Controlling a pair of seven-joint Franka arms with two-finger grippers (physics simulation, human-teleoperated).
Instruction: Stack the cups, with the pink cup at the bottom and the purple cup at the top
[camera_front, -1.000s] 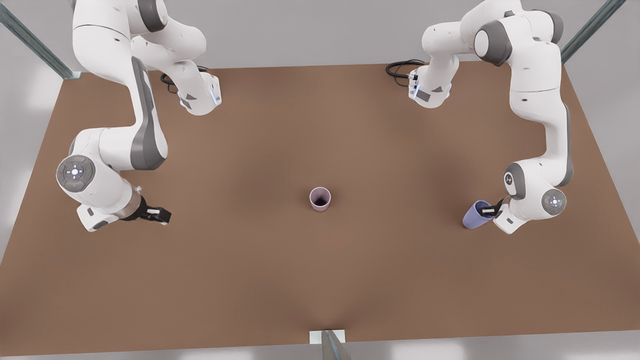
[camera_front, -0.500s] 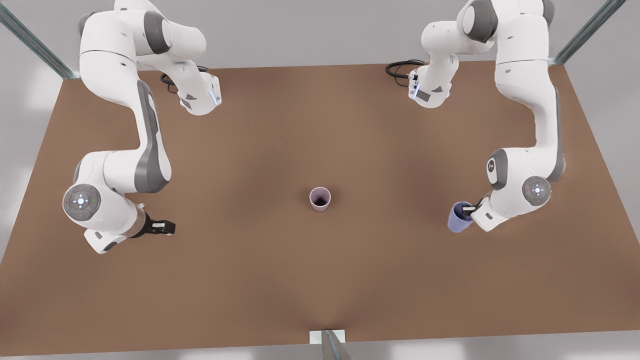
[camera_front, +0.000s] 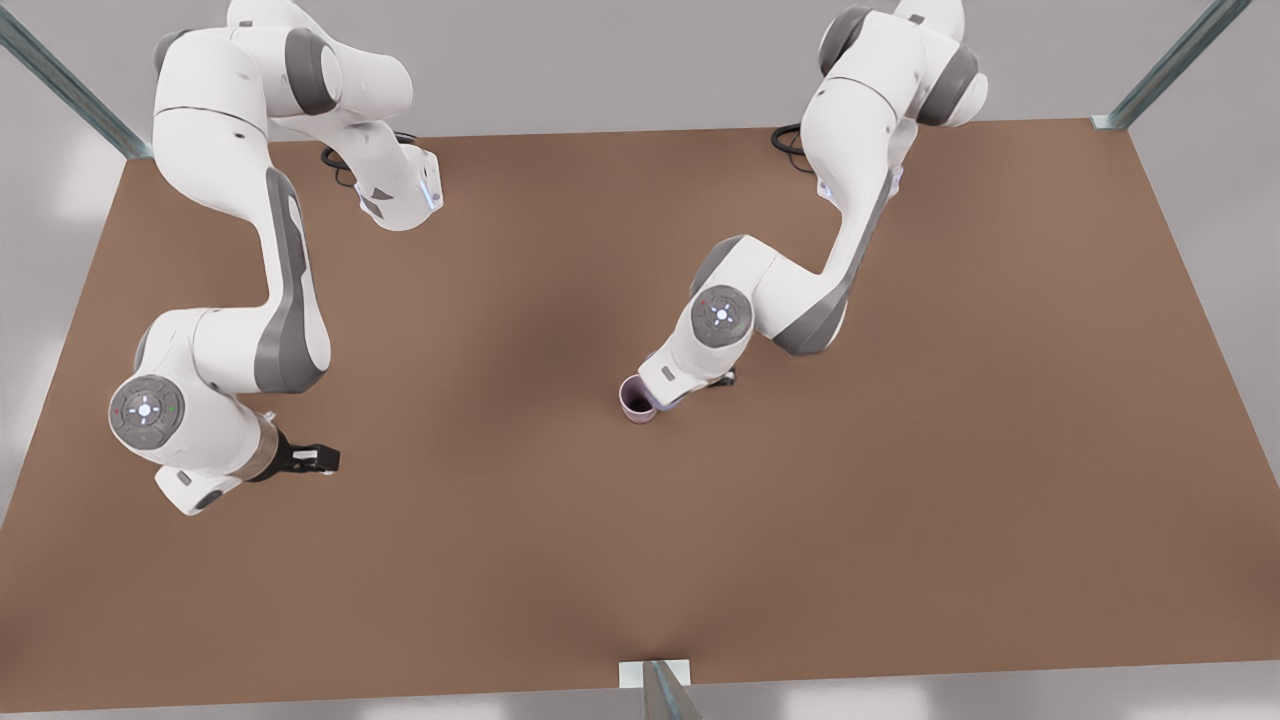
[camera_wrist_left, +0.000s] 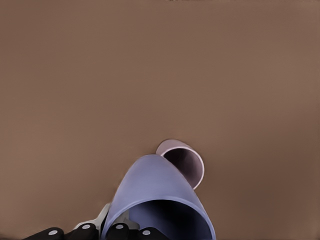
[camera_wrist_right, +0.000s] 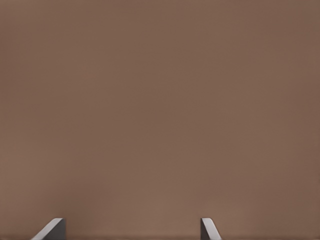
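Observation:
The pink cup (camera_front: 638, 400) stands upright at the table's middle, its dark inside showing. The hand of the arm reaching in from the front view's right hangs right over its far-right side. In the left wrist view, my left gripper (camera_wrist_left: 125, 231) is shut on the rim of the purple cup (camera_wrist_left: 150, 190). That cup is tilted, its base pointing at the pink cup (camera_wrist_left: 187, 161) just beyond and below it. My right gripper (camera_front: 315, 460) waits low at the front view's left, fingers (camera_wrist_right: 52, 229) open with only table between them.
The brown table (camera_front: 900, 500) spreads wide around the pink cup. Both arm bases sit along the far edge, with a black cable (camera_front: 335, 160) beside the base at the front view's left. A metal post (camera_front: 655, 685) stands at the middle of the near edge.
The left arm has swung the purple cup from the front view's right side to the centre, ending just over the pink cup. The right arm has hardly shifted.

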